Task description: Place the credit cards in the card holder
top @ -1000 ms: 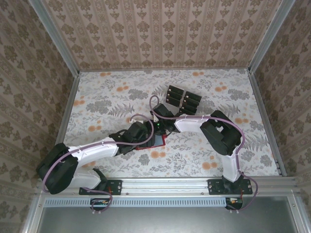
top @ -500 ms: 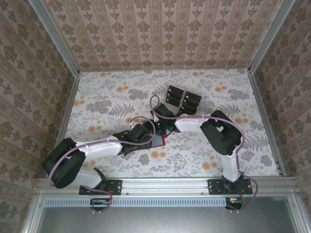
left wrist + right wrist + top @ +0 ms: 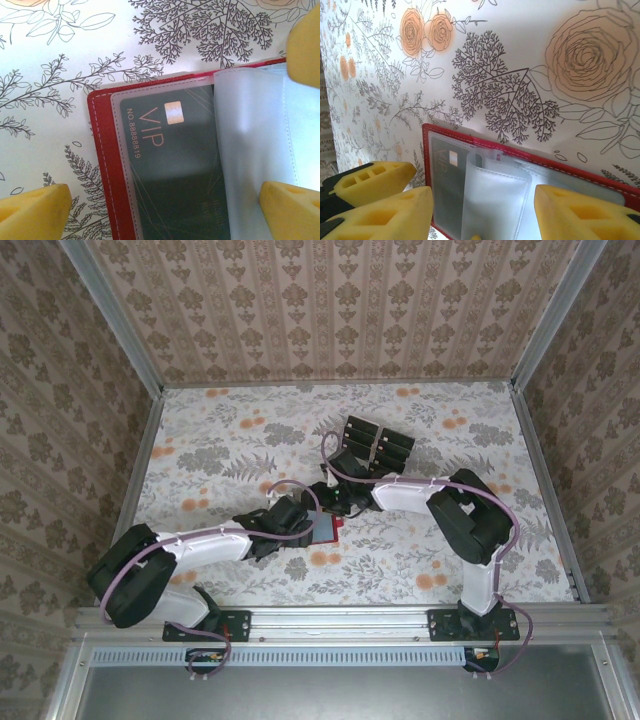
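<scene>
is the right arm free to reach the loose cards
Probably yes: the right end effector is open over the card holder with nothing held, and the credit cards lie uncovered just beyond it.

The left arm (image 3: 205, 540) and right arm (image 3: 430, 495) are crowding the table's (image 3: 200, 440) middle over the holder (image 3: 327, 529), cards (image 3: 378, 443) are blocking just beyond it on the far side, and the left and right sides are lying open.

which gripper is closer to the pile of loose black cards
Right. The right gripper hangs over the red card holder just in front of the card pile; the left gripper reaches the holder from its near-left side, farther away.
</scene>
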